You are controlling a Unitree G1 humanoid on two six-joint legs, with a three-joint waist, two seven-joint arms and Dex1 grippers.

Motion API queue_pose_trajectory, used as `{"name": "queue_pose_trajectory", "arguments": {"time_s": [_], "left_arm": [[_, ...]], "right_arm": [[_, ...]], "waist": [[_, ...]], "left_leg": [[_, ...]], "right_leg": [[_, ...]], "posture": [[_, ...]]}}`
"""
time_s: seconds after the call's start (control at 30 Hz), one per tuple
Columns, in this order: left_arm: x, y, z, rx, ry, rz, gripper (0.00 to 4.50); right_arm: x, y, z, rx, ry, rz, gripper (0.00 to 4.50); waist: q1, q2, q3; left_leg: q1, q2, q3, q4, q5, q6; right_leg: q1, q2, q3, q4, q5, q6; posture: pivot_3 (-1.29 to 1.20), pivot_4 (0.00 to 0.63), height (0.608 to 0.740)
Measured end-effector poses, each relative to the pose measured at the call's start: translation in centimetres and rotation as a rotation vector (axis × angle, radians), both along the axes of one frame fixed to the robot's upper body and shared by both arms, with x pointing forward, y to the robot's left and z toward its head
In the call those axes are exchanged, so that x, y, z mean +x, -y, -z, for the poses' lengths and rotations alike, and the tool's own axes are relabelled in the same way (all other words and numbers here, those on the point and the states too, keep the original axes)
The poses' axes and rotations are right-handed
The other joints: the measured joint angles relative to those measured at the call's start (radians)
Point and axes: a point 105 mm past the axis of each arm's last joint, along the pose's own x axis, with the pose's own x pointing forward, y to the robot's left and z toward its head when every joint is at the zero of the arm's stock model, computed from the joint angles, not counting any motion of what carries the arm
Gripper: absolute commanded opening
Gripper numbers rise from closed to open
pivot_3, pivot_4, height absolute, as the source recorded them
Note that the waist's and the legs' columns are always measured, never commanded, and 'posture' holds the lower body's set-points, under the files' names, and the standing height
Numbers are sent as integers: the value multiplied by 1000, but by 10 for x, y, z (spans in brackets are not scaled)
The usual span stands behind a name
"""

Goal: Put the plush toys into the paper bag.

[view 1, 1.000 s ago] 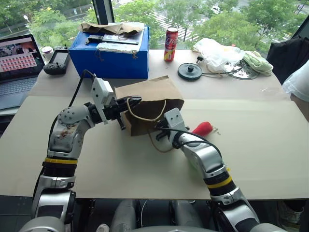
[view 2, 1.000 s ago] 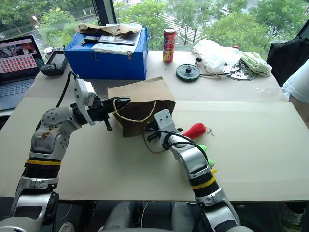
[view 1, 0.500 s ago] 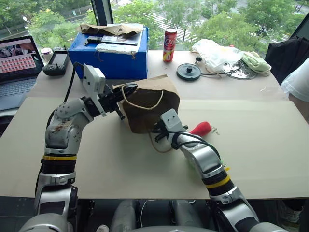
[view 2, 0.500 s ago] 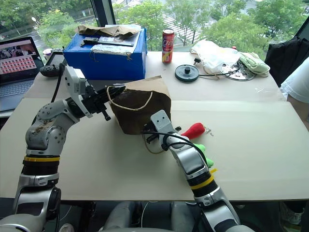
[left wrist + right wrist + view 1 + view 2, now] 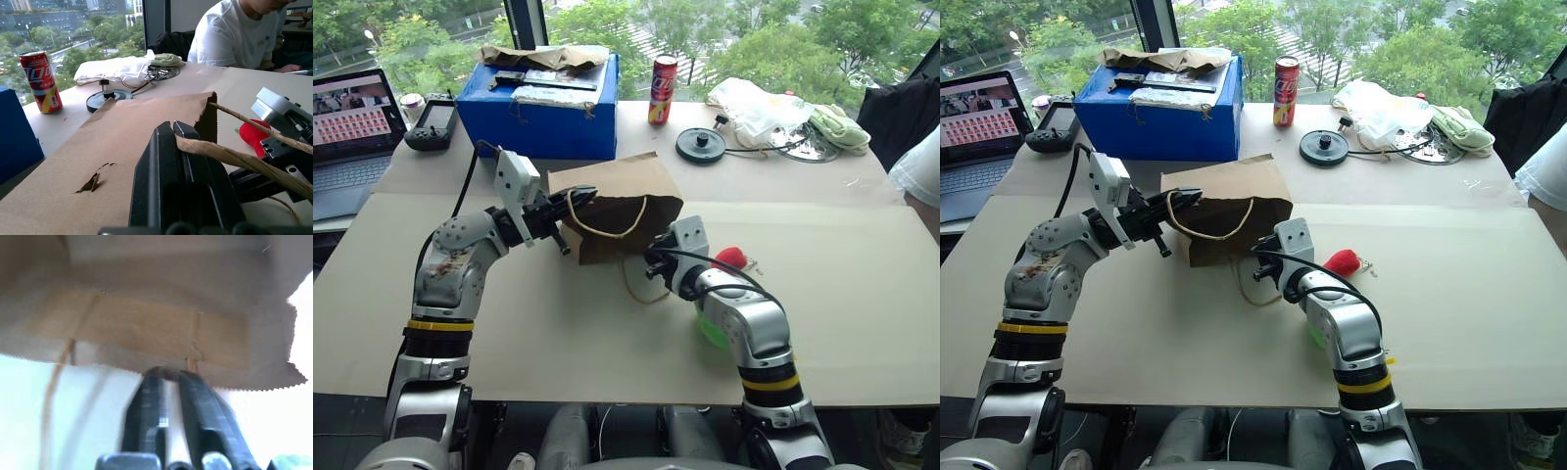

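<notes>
The brown paper bag [image 5: 625, 201] lies on its side mid-table, its mouth toward me. My left gripper [image 5: 574, 202] is shut on its upper twine handle [image 5: 230, 157] and holds that lip up. My right gripper [image 5: 168, 382] sits at the bag's lower lip, its fingers [image 5: 146, 406] slightly apart with nothing clearly between them. The second twine loop [image 5: 636, 284] trails on the table below it. The red chili plush toy [image 5: 732, 258] lies just right of my right hand. The green plush toy [image 5: 711, 330] is mostly hidden under my right forearm.
At the back stand a blue box [image 5: 543, 113] topped with crumpled paper, a red can [image 5: 661, 88], a black disc [image 5: 700, 144], a white plastic bag [image 5: 759, 103] and pale green cloth [image 5: 839, 127]. A laptop [image 5: 352, 122] sits far left. A person [image 5: 234, 34] sits at the right.
My right hand has shifted slightly at the bag's lower lip and rolled its wrist. My left gripper lifted the handle, then came back down; it still holds it.
</notes>
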Motion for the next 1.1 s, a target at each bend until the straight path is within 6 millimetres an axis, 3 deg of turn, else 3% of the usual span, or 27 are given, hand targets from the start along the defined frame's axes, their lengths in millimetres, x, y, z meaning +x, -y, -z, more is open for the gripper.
{"name": "queue_pose_trajectory", "arguments": {"time_s": [0.07, 0.23, 0.37, 0.5, 0.67, 0.83, 1.0, 1.03, 1.07, 1.1], "left_arm": [[0, 1, 1, -2, -1, 3, 0], [1, 2, 2, -9, -8, 9, 0], [1, 4, 2, -12, -7, 13, 0], [2, 7, 1, -16, -6, 26, 0], [3, 9, 1, -19, -5, 34, 0], [3, 9, 1, -19, 1, 32, 0], [2, 9, 2, -18, -2, 28, 0], [2, 8, 2, -18, -3, 27, 0], [2, 8, 3, -17, -4, 26, 0], [2, 8, 3, -16, -4, 25, 0]], "right_arm": [[-3, 19, -12, -27, 36, 35, 2803], [-17, 67, -21, -163, 50, 66, 4481], [-25, 102, -34, -409, 58, 0, 4481], [-27, 113, -24, -566, -26, -162, 4481], [-12, 123, 0, -659, -118, -280, 4481], [5, 130, 7, -681, -135, -283, 4481], [9, 129, 17, -641, -171, -297, 4481], [9, 128, 17, -637, -175, -301, 3972], [8, 128, 18, -632, -177, -308, 3858], [8, 126, 19, -627, -180, -316, 3458]], "waist": [[3, 0, 0], [2, 0, 0], [-1, 0, 0], [-3, 0, 0], [-1, -1, 1], [2, -1, 1], [4, -1, 1], [4, -1, 1], [4, -1, 1], [4, -1, 1]], "left_leg": [[0, 0, 0, 0, 0, 0], [0, -1, 0, -1, 0, 0], [0, -1, 0, -2, 0, 0], [0, 0, -1, -2, 0, 0], [0, -1, 0, -1, 0, 1], [-2, -1, 0, -1, 0, 1], [-2, -1, 0, -1, 0, 1], [-2, -1, 0, -1, 0, 1], [-1, -1, 0, -1, 0, 1], [-1, 0, 0, -1, 0, 1]], "right_leg": [[0, -1, -1, -1, 0, 0], [0, -1, 0, -4, 0, 0], [1, 0, 0, -6, 0, 0], [2, 2, 0, -8, 0, 0], [1, 1, 1, -9, 0, 0], [1, 1, 1, -10, 0, 0], [1, 1, 0, -9, 0, 0], [2, 1, 0, -10, 0, 0], [1, 1, 0, -9, 0, 0], [1, 1, 0, -9, 0, 0]], "posture": [[0, 150, 739], [0, 150, 739], [0, 150, 739], [0, 150, 739], [0, 150, 739], [0, 150, 739], [0, 150, 739], [0, 150, 739], [0, 150, 739], [0, 150, 739]]}}
